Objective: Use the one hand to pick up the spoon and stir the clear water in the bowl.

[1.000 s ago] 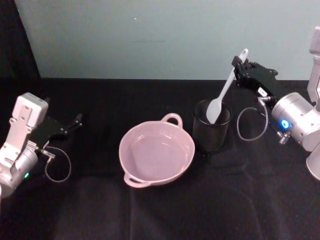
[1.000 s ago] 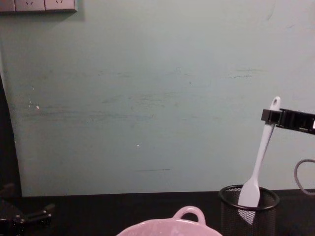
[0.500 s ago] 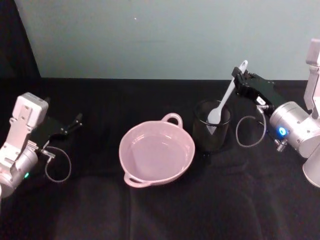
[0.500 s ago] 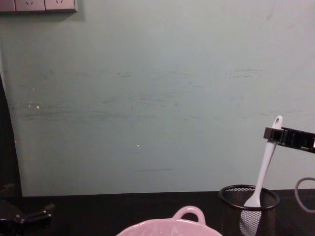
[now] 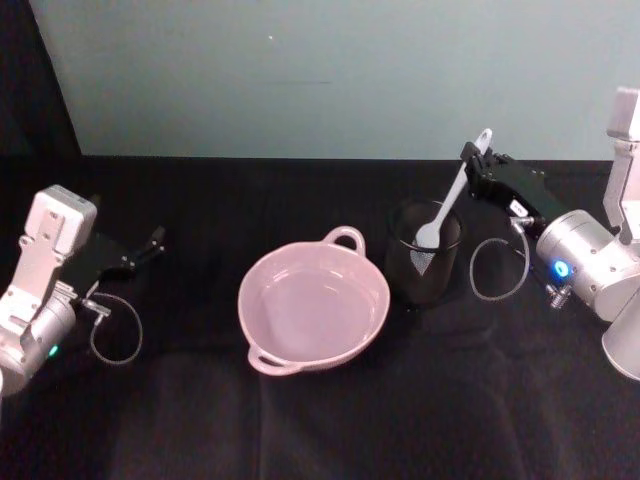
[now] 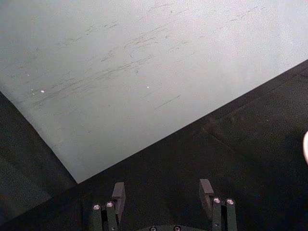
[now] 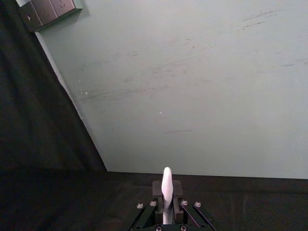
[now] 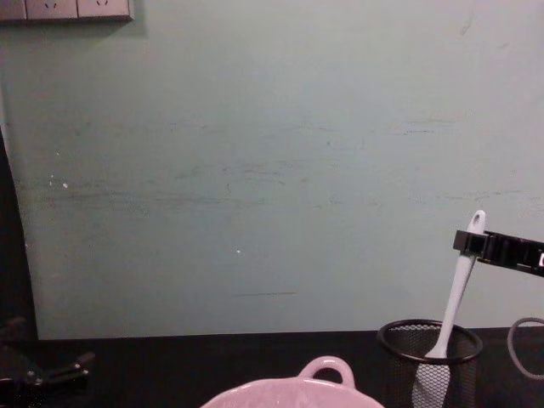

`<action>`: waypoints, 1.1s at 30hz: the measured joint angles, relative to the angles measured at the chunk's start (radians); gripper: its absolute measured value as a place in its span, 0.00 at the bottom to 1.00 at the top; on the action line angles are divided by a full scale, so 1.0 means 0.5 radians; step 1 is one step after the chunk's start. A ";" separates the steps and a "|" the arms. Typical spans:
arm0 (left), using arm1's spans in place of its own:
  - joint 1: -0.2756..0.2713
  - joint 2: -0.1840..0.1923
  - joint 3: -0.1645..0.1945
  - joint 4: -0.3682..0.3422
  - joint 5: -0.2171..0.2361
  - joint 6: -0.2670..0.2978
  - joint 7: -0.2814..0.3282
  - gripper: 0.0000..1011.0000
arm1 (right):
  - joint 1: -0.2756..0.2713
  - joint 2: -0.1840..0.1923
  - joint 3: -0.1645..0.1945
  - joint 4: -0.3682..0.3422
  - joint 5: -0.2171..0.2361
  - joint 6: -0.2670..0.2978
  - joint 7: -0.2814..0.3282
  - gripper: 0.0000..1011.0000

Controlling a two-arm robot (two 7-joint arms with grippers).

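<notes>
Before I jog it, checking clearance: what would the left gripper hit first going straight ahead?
Probably nothing on the table: the left gripper, open, points across bare black cloth toward the wall. Depth is unclear.

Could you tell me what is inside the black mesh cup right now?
The spoon stands tilted in the black mesh cup, head down inside, with the right gripper shut on its handle near the top. The cup's bottom is hidden behind the mesh.
</notes>
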 joint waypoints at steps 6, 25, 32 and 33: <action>0.000 0.000 0.000 0.000 0.000 0.000 0.000 1.00 | -0.003 -0.007 0.004 0.010 0.001 -0.008 0.001 0.12; 0.000 0.000 0.000 0.000 0.000 0.000 0.000 1.00 | -0.083 -0.054 0.067 -0.019 0.061 -0.075 -0.033 0.12; 0.000 0.000 0.000 0.000 0.000 0.000 0.000 1.00 | -0.109 -0.084 0.090 -0.037 0.111 -0.045 -0.079 0.12; 0.000 0.000 0.000 0.000 0.000 0.000 0.000 1.00 | -0.113 -0.087 0.091 -0.042 0.118 -0.041 -0.088 0.12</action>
